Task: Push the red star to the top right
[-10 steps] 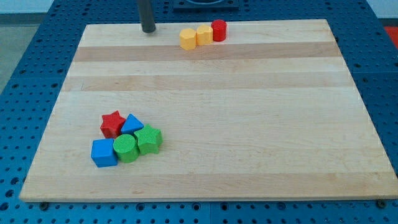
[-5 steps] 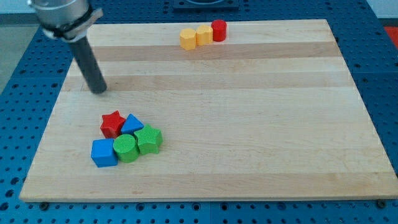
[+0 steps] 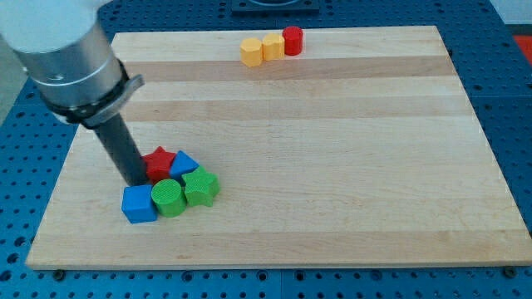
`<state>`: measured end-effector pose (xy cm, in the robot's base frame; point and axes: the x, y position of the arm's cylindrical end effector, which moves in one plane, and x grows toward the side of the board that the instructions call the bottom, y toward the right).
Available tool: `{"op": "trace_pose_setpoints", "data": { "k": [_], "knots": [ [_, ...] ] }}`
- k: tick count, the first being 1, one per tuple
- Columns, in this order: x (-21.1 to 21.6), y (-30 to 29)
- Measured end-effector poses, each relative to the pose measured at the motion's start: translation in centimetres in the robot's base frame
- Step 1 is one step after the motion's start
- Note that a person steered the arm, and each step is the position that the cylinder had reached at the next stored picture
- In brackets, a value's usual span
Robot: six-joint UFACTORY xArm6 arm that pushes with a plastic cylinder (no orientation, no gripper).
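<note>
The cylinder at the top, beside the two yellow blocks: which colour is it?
Red. The red cylinder shows clearly in the camera view.

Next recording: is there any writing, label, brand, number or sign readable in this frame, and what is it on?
None. No readable text, number or logo appears on the wooden board, on the red star and the other coloured blocks, on the arm's grey housing, or near my tip, which touches the red star's left side.

Red star [image 3: 160, 164] lies flat (lower left, among blocks).
</note>
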<state>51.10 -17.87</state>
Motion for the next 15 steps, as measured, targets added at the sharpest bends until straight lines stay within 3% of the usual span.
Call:
{"op": "trace_pose_setpoints", "data": {
  "k": [9, 15],
  "knots": [
    [-11.9, 16.7],
    [-16.2, 30.7]
  ]
}}
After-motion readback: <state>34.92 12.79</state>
